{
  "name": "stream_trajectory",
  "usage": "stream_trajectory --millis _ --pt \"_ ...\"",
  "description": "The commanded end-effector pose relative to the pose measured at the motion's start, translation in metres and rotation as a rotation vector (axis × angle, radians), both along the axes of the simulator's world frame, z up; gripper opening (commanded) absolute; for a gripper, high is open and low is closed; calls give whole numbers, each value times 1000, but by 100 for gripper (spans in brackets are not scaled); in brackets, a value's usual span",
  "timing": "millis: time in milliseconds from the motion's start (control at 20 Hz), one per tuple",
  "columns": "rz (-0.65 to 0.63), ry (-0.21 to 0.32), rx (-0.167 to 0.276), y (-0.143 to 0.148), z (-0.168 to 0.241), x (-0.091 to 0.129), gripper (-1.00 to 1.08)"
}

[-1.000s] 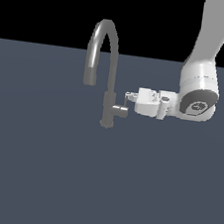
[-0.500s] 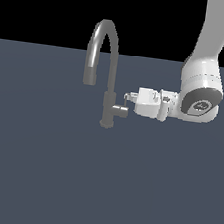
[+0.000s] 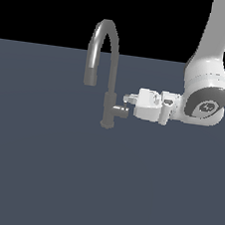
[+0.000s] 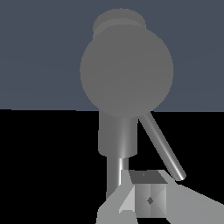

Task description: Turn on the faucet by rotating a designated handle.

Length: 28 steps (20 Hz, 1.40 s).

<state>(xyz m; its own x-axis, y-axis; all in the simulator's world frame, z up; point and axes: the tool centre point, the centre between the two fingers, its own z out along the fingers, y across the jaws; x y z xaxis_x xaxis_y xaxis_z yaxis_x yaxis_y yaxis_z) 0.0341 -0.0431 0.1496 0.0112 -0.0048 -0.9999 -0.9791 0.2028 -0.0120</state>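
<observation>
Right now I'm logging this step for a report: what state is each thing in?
faucet: upright, no water visible from the spout.
handle: horizontal stub pointing at the gripper, thin lever pin slanted.
gripper: level, at the handle's end; open or shut cannot be told.

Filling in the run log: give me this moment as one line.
phase: approach | claw: at stub end, jaw state unclear | short grey cylinder handle: not gripped | tall grey gooseneck faucet: upright

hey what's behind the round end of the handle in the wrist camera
The handle's round end covers most of what is behind it. Only parts of the faucet show past its edge, plus a thin lever pin. The joint between them is hidden.
</observation>
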Motion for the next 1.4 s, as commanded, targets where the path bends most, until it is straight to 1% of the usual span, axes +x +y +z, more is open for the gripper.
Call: stream_trajectory --millis 0,400,450,500,850,900,950,1350 --pt "0 1 0 0 0 0 -100" --pt "4 10 4 6 -20 -33 -100" --pt "4 10 4 6 -20 -33 -100" --pt "1 -11 0 4 -10 -23 -100" --pt "5 11 5 10 -52 -50 -100" --pt "5 11 5 10 -52 -50 -100" --pt "5 -26 3 7 -30 -38 -100" --pt "5 8 5 9 -80 -48 -100"
